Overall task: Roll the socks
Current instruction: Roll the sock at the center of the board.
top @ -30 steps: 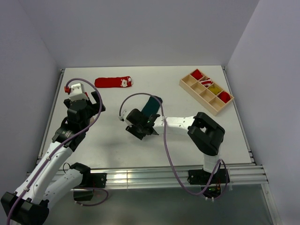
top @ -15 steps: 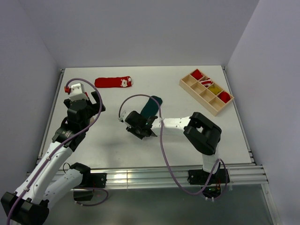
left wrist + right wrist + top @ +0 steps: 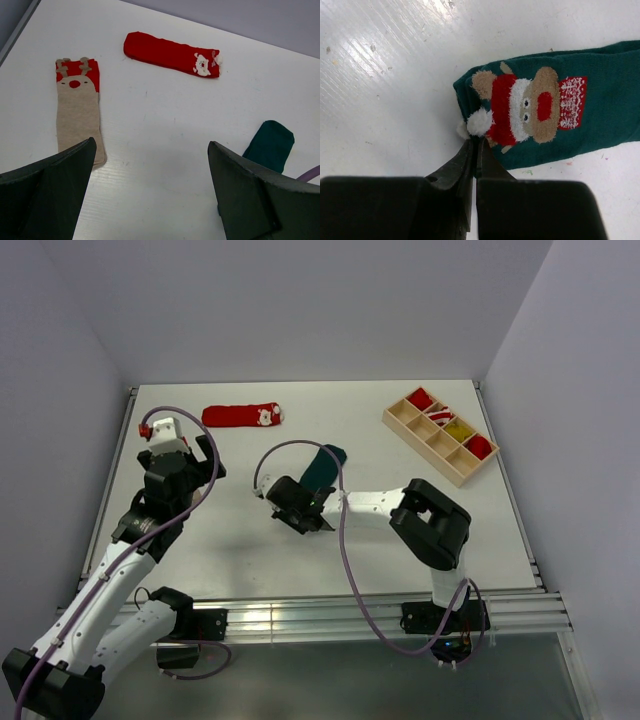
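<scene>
Seemingly right gripper (image 3: 474,145) is clenched on green sock (image 3: 600,110), the pinch hidden; left gripper (image 3: 151,145) spread wide

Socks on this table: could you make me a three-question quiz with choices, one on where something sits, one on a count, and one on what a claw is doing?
1. Where is the wooden tray?
A. near left corner
B. far right side
C. dead centre

2. How many socks lie flat and unrolled on the table?
A. one
B. three
C. five

3. How is the left gripper?
A. open, holding nothing
B. clamped on a sock
C. shut, empty

Answers:
1 B: the top view shows the tray at the far right.
2 B: the left wrist view shows the red sock, the beige reindeer sock and the green sock.
3 A: its fingers stand wide apart with only bare table between them.
</scene>
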Tool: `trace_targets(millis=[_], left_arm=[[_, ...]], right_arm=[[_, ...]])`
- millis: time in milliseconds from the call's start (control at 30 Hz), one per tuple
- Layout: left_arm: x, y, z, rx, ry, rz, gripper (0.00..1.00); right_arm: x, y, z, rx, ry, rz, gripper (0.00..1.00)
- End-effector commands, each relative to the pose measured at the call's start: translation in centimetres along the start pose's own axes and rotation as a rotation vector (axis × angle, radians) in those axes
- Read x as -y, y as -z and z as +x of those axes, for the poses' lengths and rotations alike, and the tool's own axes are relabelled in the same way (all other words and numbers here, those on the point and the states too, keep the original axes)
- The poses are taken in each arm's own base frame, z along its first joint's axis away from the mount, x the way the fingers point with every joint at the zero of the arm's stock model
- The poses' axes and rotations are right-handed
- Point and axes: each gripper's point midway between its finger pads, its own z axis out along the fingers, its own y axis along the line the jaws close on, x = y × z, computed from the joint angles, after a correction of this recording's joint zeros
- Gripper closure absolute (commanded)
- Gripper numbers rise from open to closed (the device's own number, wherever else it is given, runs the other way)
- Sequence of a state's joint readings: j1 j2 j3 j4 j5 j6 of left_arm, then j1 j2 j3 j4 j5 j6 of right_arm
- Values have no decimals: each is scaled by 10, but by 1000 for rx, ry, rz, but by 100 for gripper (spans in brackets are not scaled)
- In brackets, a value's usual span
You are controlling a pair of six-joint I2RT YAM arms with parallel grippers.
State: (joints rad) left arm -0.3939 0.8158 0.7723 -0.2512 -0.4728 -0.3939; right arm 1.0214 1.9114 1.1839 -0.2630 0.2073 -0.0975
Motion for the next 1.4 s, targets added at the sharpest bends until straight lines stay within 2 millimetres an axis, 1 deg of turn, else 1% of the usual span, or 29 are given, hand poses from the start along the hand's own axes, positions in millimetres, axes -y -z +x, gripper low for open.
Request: trace_targets(millis=[0,33,100,167,200,233,300,333,367,400,433,467,500,567,600,667,700,800,833,867,900,933,1067,1133,1167,1200,1300,1333,1367], left_arm=[[10,-2,-5,2,6,41,1],[11,-2,-4,-6,10,43,1],[16,-4,2,-40,22,58,0],[20,-4,8,-81,29,70,1],[26,-3,11,-101,46,99,1],[29,-2,14,-115,50,113,1],[36,1,23,-146,85,155,1],[38,2,26,-151,103,169,0],[44,4,26,-151,141,195,1],[50,7,31,-171,156,235,1],[51,9,40,-191,174,246,1],[54,9,44,-202,212,257,0],[55,10,57,-237,221,273,1],[59,10,68,-267,266,280,1],[57,10,81,-297,273,278,2],[62,12,92,-329,316,295,2],[62,11,101,-341,326,296,3],[70,13,117,-374,372,326,6],[74,14,122,-389,374,336,7],[75,14,125,-394,386,335,8],[75,14,131,-404,386,333,10],[75,13,135,-412,387,330,11],[76,11,157,-459,395,310,18],[72,7,170,-491,396,275,24],[71,7,176,-507,395,264,30],[73,5,175,-500,401,273,31],[72,1,187,-524,395,257,37],[70,0,192,-539,388,247,38],[72,-1,193,-540,386,252,38]], right_arm=[[-34,-15,19,-63,-53,-176,100],[-32,-13,13,-49,-88,-191,100],[-37,-9,-2,-12,-127,-265,100],[-32,-7,-11,13,-157,-293,100],[-33,-5,-18,27,-195,-313,100],[-39,-3,-22,33,-220,-365,100],[-34,-2,-30,59,-267,-411,100],[-38,2,-34,67,-300,-464,100],[-31,1,-38,88,-330,-478,100],[-31,2,-37,90,-353,-498,100],[-36,6,-39,92,-389,-557,100],[-28,5,-40,112,-423,-568,100],[-27,6,-40,117,-447,-594,100],[-29,11,-41,135,-508,-671,100],[-21,10,-41,140,-544,-679,100],[-18,10,-42,148,-592,-714,100],[-13,8,-40,146,-613,-712,100],[-18,6,-35,120,-669,-783,100],[-13,2,-37,131,-717,-801,100],[-14,2,-34,123,-741,-823,100],[-16,0,-30,96,-780,-853,100],[-10,-2,-29,100,-799,-852,100],[-6,-7,-25,76,-846,-877,100],[-6,-8,-25,64,-874,-898,100],[-4,-9,-24,62,-888,-901,100],[-4,-12,-22,50,-901,-906,100],[-3,-14,-22,41,-916,-912,100],[-3,-13,-24,49,-912,-919,100],[-3,-13,-24,48,-915,-921,100]])
